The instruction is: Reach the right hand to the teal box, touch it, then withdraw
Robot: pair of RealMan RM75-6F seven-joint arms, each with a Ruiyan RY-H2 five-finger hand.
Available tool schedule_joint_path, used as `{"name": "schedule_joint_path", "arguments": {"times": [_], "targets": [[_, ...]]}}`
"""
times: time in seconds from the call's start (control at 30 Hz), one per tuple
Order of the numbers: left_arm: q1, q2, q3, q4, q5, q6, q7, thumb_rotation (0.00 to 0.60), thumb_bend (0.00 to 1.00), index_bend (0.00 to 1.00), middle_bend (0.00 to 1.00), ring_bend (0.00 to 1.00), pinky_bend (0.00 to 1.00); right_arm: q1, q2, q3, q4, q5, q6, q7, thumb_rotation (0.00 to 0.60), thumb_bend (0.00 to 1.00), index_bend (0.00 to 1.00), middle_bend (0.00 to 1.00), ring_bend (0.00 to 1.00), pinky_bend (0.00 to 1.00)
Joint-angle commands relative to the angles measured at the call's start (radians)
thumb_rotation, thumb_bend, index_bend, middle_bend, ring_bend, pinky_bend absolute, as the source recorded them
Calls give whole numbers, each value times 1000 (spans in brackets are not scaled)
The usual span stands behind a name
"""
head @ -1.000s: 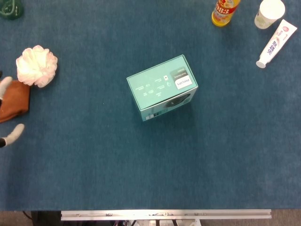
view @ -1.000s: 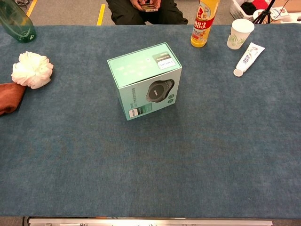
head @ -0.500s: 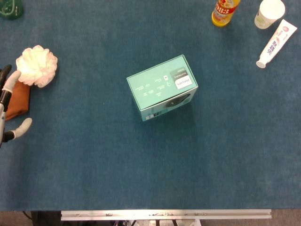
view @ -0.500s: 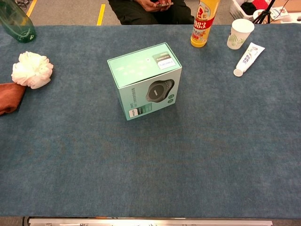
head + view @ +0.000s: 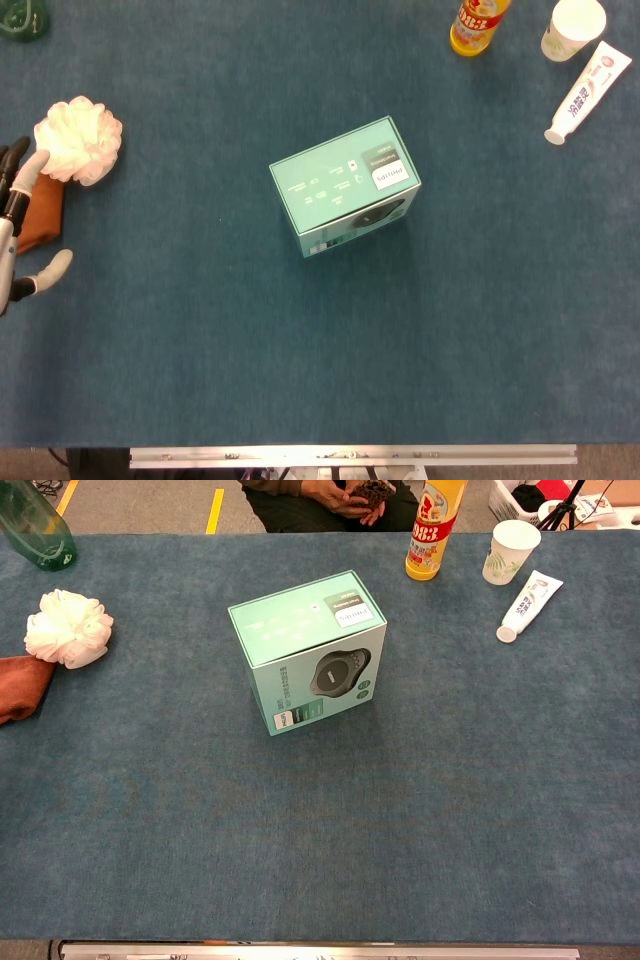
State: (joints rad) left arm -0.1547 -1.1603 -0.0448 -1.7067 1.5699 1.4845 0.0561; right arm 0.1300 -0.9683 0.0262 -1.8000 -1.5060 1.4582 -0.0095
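The teal box (image 5: 344,186) stands near the middle of the blue table, with a white label and a dark round picture on its side; the chest view shows the same teal box (image 5: 308,650). My left hand (image 5: 18,225) shows only at the far left edge of the head view, its fingers apart and holding nothing, well away from the box. My right hand appears in neither view.
A white bath pouf (image 5: 78,139) and a brown cloth (image 5: 40,213) lie at the left beside my left hand. At the back right stand a yellow bottle (image 5: 434,530), a paper cup (image 5: 511,551) and a toothpaste tube (image 5: 528,603). A green bottle (image 5: 36,525) stands back left.
My left hand has come further into the head view at the left edge and shifted slightly up. The box has not moved.
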Motion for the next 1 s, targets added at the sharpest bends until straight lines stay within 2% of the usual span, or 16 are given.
{"name": "schedule_joint_path", "arguments": {"times": [0.03,0.33,0.37,0.5,0.7,1.0], "targets": [[0,-1,0,0,2,1,0,600,199,56,0,0,173,0,0,3,1,0,-3,2,600,218,34,195,60,164],[2,-2,4,3,13,8,-7,600,199,56,0,0,173,36,10,-6,-20,-89,-41,-7,600,218,34,195,60,164],[2,-1,7,2,17,9,-10,600,199,56,0,0,173,65,10,-9,-40,-137,-71,-33,600,218,34,195,60,165],[6,4,12,6,24,15,-22,600,199,56,0,0,173,136,14,-9,-107,-174,-179,-86,600,217,34,195,61,174],[14,16,14,-2,25,26,-44,600,199,56,0,0,173,241,-3,13,-176,-152,-343,-150,600,217,34,210,97,189],[38,41,27,-11,34,54,-74,600,199,56,0,0,173,372,-97,36,-209,-72,-538,-219,600,217,34,221,109,198]]}}
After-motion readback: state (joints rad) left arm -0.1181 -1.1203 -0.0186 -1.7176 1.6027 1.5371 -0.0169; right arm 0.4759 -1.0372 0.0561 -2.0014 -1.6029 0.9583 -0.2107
